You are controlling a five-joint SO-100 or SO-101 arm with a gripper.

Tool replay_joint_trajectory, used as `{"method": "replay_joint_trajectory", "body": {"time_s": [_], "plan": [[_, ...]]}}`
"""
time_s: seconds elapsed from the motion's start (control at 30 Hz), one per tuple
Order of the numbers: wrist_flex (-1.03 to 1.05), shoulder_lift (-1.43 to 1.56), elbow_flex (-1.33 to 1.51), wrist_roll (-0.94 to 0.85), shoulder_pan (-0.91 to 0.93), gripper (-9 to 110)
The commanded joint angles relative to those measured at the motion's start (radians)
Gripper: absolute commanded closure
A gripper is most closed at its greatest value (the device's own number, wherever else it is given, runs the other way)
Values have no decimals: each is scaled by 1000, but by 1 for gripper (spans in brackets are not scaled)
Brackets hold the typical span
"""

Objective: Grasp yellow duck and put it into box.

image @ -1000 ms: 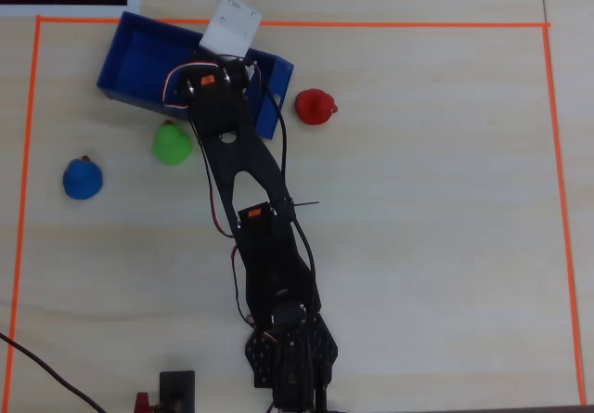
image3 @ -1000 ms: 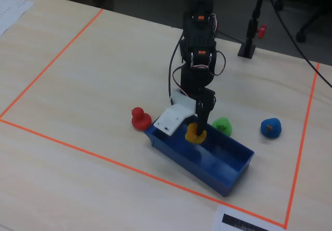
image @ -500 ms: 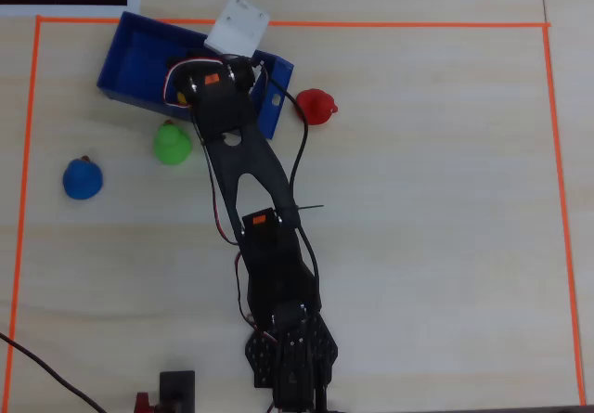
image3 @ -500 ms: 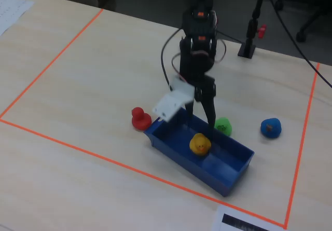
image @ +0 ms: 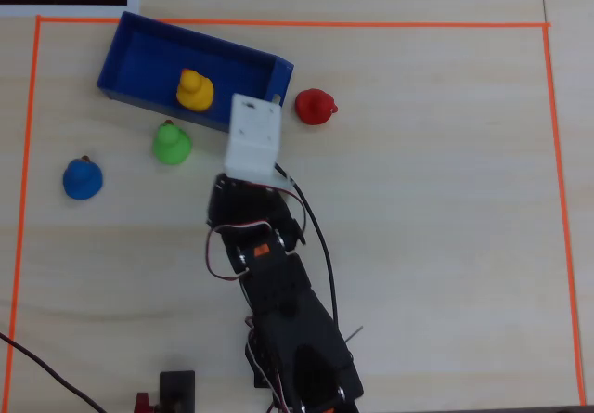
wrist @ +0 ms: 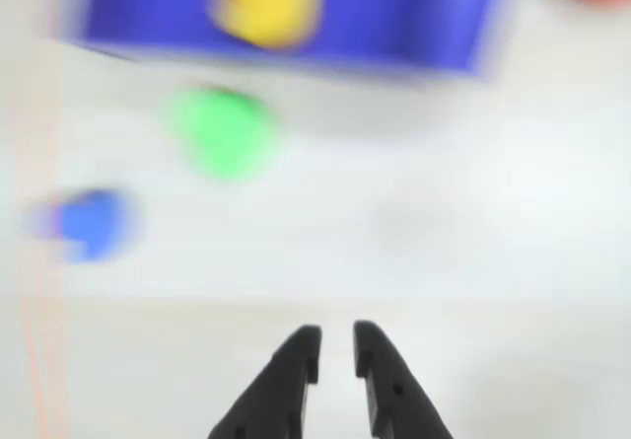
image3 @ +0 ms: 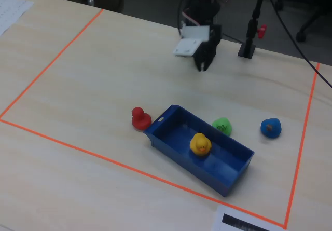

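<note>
The fingers (wrist: 333,352) are empty, nearly together with a narrow gap, raised above bare table (image: 427,200) well apart from the box (image: 139,46). The duck (image: 195,89) sits inside the box, so placement appears complete. The arm (image: 278,292) is folded near its base.

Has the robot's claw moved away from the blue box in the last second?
Yes. In the fixed view the gripper has pulled up and back from the box, leaving the yellow duck inside.
</note>
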Motion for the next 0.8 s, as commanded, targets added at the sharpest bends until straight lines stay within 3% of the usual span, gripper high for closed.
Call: {"method": "replay_joint_trajectory", "body": {"time_s": [0.0, 0.3, 0.77], "plan": [[2, 287, 442, -109, 132, 101], [179, 712, 715, -210, 268, 101], [187, 721, 715, -219, 342, 98]]}}
